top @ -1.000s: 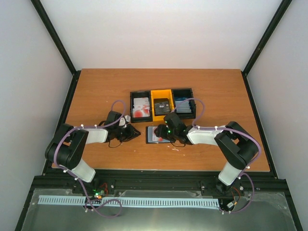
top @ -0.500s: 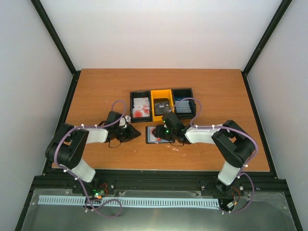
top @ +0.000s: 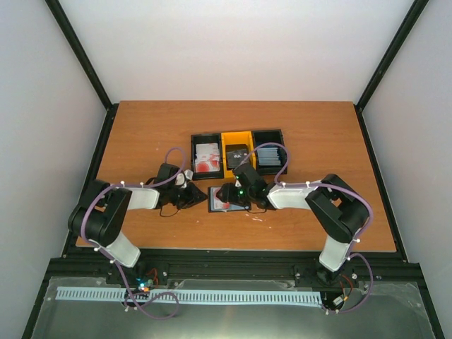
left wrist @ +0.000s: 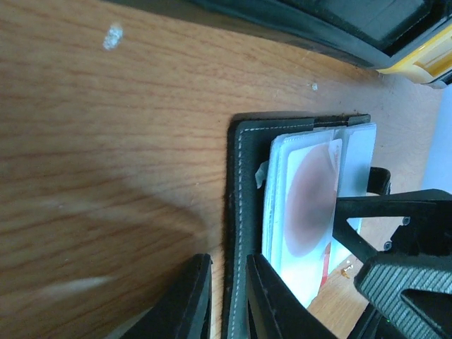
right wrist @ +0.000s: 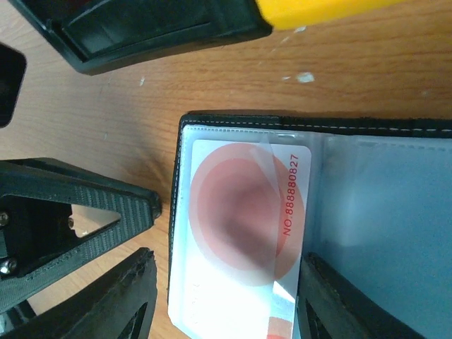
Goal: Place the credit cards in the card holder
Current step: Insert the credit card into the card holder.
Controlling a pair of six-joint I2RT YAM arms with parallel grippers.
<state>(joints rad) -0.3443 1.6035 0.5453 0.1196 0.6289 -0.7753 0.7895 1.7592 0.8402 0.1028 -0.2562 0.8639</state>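
Lying open on the table point(top: 155, 127), the wallet point(right wrist: 381, 212) has its stitched edge between the parted fingers of the nearly closed left gripper point(left wrist: 229, 282), while a red-blotched white card point(right wrist: 240, 212) resting on its lining is straddled by the right gripper point(right wrist: 227, 265), its jaws spread wide.

At card holder point(top: 220, 205): left hand point(top: 193, 197) on left edge, right hand point(top: 234, 195) above; bins point(top: 239, 134) behind.
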